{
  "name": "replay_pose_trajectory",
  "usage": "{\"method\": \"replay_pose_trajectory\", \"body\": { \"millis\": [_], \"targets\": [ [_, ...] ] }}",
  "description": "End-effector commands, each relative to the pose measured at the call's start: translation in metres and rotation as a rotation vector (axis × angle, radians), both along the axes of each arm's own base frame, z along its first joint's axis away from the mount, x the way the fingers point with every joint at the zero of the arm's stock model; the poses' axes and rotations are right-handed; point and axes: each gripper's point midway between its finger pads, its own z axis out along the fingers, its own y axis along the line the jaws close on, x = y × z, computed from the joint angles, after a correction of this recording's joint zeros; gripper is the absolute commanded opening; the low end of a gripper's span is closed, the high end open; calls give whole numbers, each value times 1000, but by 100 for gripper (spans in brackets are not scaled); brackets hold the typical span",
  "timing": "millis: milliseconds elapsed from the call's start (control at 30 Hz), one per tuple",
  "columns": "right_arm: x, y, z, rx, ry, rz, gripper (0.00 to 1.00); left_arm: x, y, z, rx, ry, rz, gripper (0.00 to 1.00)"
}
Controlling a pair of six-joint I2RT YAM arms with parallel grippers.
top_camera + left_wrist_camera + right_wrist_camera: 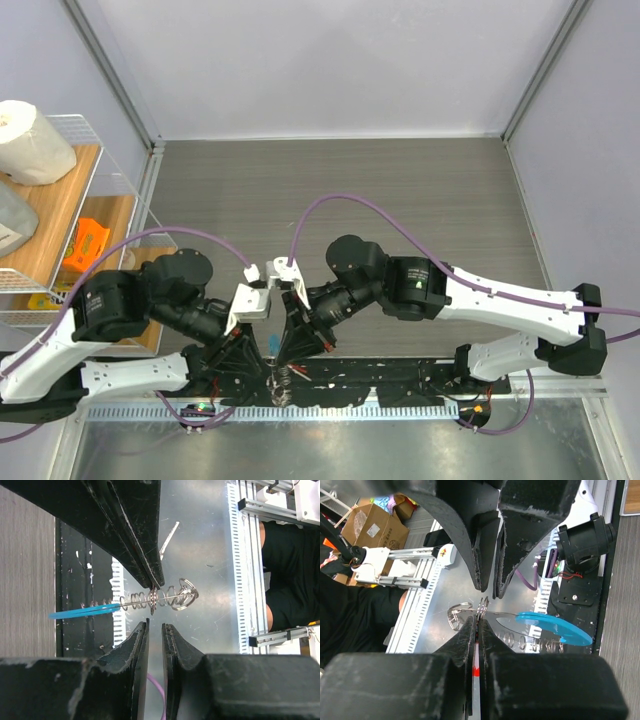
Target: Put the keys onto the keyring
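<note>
1. Grey wood-grain table [400, 200] between pale walls, seen from above, with wire shelf [90, 190] and paper roll [30, 140] at far left. Left gripper [262, 360] and right gripper [290, 352] tip to tip at middle of near edge. Keyring [284, 380] just below them, only a small silvery glint.
2. From left wrist: left gripper [155, 626] at bottom, jaws apart by a narrow slit, nothing between them. Just beyond the tips, keyring [150, 600] over metal plate [210, 540], blue tag [85, 611] edge-on toward left. Right gripper [155, 582] from top, tips pressed together, pinching the chain.
3. From right wrist: right gripper [476, 622] pressed together, pinching the keyring's silvery wire coils. Keyring [462, 612] at its tips, blue tag [555, 627] to right. Left gripper [489, 589] opposite, slightly spread, just beside the chain.
</note>
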Motion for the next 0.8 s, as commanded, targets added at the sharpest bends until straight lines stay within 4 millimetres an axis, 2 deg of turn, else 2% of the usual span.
{"method": "replay_pose_trajectory", "body": {
  "millis": [0, 767],
  "targets": [
    [-4, 11, 19, 92, 14, 29, 6, 0, -6, 8, -23, -1, -11, 23],
    [1, 28, 3, 36, 38, 17, 6, -4, -8, 14, -29, 13, -53, 22]
  ]
}}
